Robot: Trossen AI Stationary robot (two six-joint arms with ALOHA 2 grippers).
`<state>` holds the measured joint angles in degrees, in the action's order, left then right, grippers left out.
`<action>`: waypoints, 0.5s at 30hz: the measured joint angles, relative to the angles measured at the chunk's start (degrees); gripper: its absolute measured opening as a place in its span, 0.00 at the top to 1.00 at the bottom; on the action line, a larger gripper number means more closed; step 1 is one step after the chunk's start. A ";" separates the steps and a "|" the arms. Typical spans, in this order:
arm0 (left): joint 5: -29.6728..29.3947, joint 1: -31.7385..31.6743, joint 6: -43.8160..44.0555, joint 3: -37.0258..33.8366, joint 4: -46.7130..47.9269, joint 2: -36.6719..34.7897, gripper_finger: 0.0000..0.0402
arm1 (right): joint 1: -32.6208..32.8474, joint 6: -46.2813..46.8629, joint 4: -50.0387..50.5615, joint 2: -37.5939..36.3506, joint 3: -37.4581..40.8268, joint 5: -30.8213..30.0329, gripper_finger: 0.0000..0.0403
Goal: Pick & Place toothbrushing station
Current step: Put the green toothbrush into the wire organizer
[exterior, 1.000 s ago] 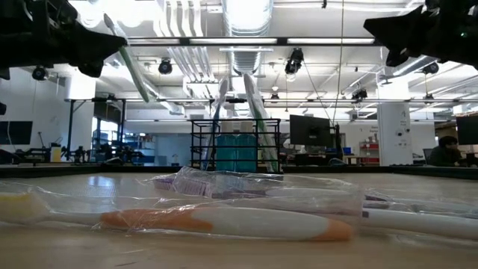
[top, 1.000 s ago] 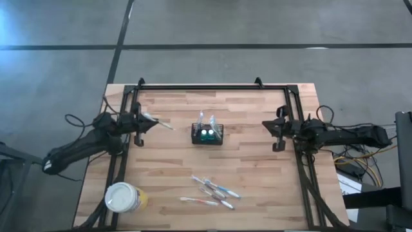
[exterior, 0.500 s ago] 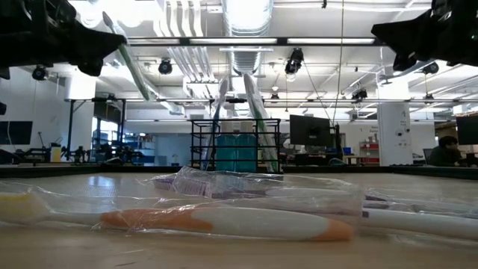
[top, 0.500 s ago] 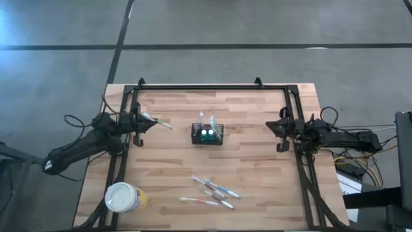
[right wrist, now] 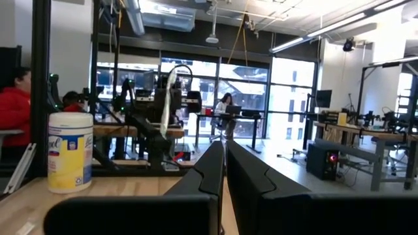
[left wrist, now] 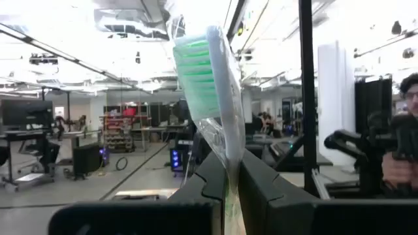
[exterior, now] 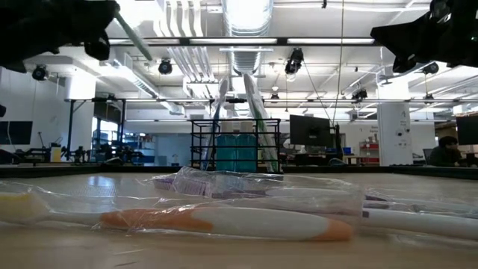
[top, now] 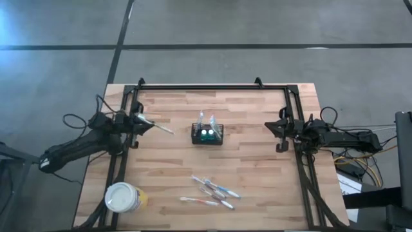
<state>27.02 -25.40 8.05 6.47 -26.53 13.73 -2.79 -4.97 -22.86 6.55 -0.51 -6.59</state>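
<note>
While my left gripper [top: 136, 120] hangs over the table's left edge, its fingers [left wrist: 261, 186] are clamped on a wrapped toothbrush [top: 154, 124], green bristles [left wrist: 196, 65] showing thru the clear film in the wrist view. Seen from above, the brush sticks out twd the table's middle, tilted, clear of the wood.

Near-left corner: a round yellow wipes canister w/ white lid, well apart from everything else.

Center: the toothbrushing station [top: 206, 134], a small black wire-mesh caddy, stands upright on the wooden table [top: 257, 167]. Two wrapped brushes [exterior: 254, 104] lean up out of it, and teal shapes show inside; which compartment each sits in I cannot tell. Seen from table height the caddy [exterior: 236, 145] sits behind the foreground clutter.

Nearer the front, right of center: a loose cluster of wrapped toothbrushes [top: 212, 192] lies flat, some touching, well apart from the caddy. Closest to the low cam is one w/ an orange-and-white handle [exterior: 224, 222] in crinkled film.

Right edge: my right gripper [top: 280, 133] waits above the table's side rail, fingers [right wrist: 255, 179] together, nothing btwn them. Its wrist cam looks across at the yellow wipes canister [right wrist: 70, 151] on the table and ppl seated in the lab beyond; one in red [right wrist: 14, 104] at the frame edge.
</note>
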 joint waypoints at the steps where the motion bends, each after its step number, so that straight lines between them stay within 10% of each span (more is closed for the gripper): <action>1: -0.07 -0.01 0.36 0.23 -1.51 2.08 0.95 | 0.00 -0.01 -0.01 0.00 0.00 -0.02 0.97; 15: -1.51 3.65 -1.12 6.91 -17.45 36.27 0.95 | 0.00 0.04 0.01 1.90 0.00 0.00 0.97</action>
<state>25.50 -21.76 6.94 13.38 -43.98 50.00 -2.79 -4.93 -22.85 8.45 -0.51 -6.59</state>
